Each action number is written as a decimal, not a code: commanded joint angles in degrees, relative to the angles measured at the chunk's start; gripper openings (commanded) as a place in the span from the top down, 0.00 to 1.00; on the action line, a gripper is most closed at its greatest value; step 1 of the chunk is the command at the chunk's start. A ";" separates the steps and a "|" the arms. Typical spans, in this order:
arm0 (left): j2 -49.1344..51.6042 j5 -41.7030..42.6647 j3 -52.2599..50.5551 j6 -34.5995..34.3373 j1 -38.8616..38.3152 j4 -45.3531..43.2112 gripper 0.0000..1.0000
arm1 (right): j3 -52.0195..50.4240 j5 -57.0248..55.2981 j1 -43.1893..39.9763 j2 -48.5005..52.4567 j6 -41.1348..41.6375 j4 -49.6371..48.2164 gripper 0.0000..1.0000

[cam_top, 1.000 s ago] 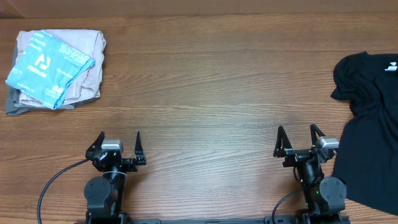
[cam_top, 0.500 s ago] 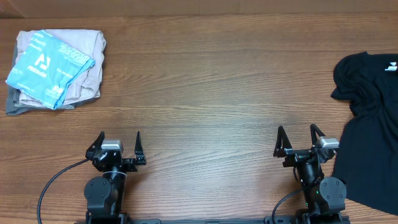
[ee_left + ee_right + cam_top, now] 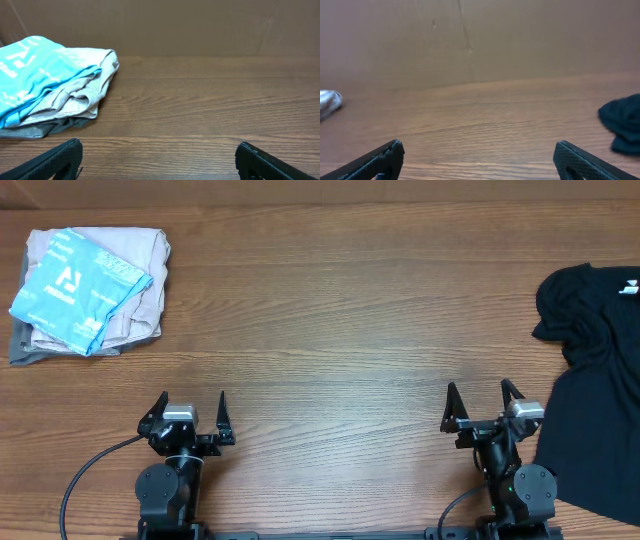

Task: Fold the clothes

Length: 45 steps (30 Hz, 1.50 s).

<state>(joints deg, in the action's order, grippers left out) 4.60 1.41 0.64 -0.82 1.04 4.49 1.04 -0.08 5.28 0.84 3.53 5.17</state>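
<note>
fingers of the left gripper stand spread as wide as they go, with nothing between them. the right gripper is the same, its fingers splayed over bare wood and holding nothing. across the last second nothing has shifted: both arms sit parked at the near edge of the brown wood-grain table, and no cloth has moved. for the task that reads as a pause, either ahead of a reach or with the work done; which of the two cannot be told.

the light blue short-sleeved t-shirt lies at the far left corner, well apart from both grippers. it tops a small stack, with a beige garment under it and a grey garment at the bottom. it looks already folded into a compact, slightly skewed rectangle with white lettering facing up and edges not quite square to the pile. the left wrist view shows its layers drooping over the beige cloth. at the right edge of the table a black garment lies loose and rumpled beside the right arm's base, unfolded.
</note>
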 commanded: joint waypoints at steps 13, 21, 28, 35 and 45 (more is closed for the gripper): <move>-0.61 -0.52 -0.37 1.51 -0.42 -0.09 0.00 | -0.59 0.13 -0.15 -0.61 -12.76 -0.33 0.00; -0.61 -0.52 -0.37 1.51 -0.42 -0.09 0.00 | -0.57 0.13 -0.15 -0.61 -12.76 -0.33 0.00; -0.61 -0.52 -0.37 1.51 -0.42 -0.09 0.00 | -0.57 0.13 -0.15 -0.61 -12.76 -0.33 0.00; -0.61 -0.52 -0.37 1.51 -0.42 -0.09 0.00 | -0.59 0.13 -0.15 -0.61 -12.76 -0.33 0.00; -0.61 -0.52 -0.37 1.51 -0.42 -0.09 0.00 | -0.57 0.13 -0.15 -0.61 -12.76 -0.33 0.00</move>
<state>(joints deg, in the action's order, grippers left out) 4.60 1.41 0.64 -0.82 1.04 4.49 1.04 -0.21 5.28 0.84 -9.04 5.19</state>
